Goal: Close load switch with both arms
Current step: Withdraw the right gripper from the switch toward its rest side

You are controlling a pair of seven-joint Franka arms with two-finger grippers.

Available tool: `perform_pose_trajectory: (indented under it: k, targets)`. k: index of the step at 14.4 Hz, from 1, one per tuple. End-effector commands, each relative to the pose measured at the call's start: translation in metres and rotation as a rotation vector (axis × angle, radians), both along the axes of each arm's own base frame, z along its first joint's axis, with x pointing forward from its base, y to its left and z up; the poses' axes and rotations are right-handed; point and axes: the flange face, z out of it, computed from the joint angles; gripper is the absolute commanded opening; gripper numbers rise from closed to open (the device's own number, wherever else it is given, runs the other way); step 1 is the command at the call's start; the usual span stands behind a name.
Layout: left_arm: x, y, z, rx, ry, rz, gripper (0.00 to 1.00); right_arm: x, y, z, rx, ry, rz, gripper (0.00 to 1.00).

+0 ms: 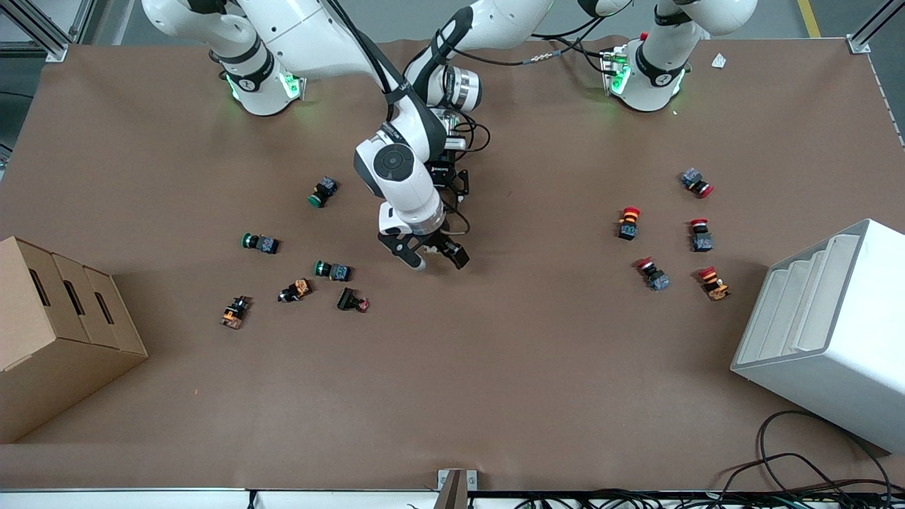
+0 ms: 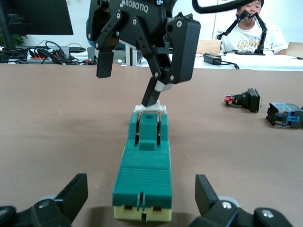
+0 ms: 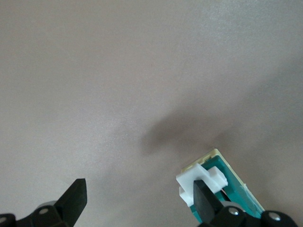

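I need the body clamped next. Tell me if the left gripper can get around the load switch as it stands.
Probably yes. The left gripper is open and straddles the load switch, with nothing between them. The right gripper only touches the white lever at one end.

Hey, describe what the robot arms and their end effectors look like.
Both arms, the right arm and the left arm, are glossy white with black joint bands, green-lit bases and loose black cables. The right end effector is black, two-fingered, marked ROBOTIQ in white; the left end effector has black fingers too.
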Motion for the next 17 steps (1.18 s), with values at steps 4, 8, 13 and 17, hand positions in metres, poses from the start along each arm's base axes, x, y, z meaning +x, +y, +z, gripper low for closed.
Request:
perform_pose_trajectory:
  k: [4, 8, 13, 17]
  targets:
    - [0.006, -0.003, -0.003, -0.031, 0.001, -0.011, 1.00, 0.036, -0.027, 0.025, -0.059, 0.087, 0.062, 1.00]
    - [0.006, -0.004, -0.002, -0.034, 0.001, -0.011, 1.00, 0.067, -0.097, 0.094, -0.098, 0.152, 0.247, 1.00]
    - [0.011, -0.018, 0.013, -0.087, 0.022, 0.002, 1.00, 0.100, -0.244, 0.184, -0.120, 0.208, 0.534, 1.00]
    - [0.013, -0.024, 0.030, -0.094, 0.063, -0.007, 1.00, 0.111, -0.366, 0.252, -0.198, 0.225, 0.725, 1.00]
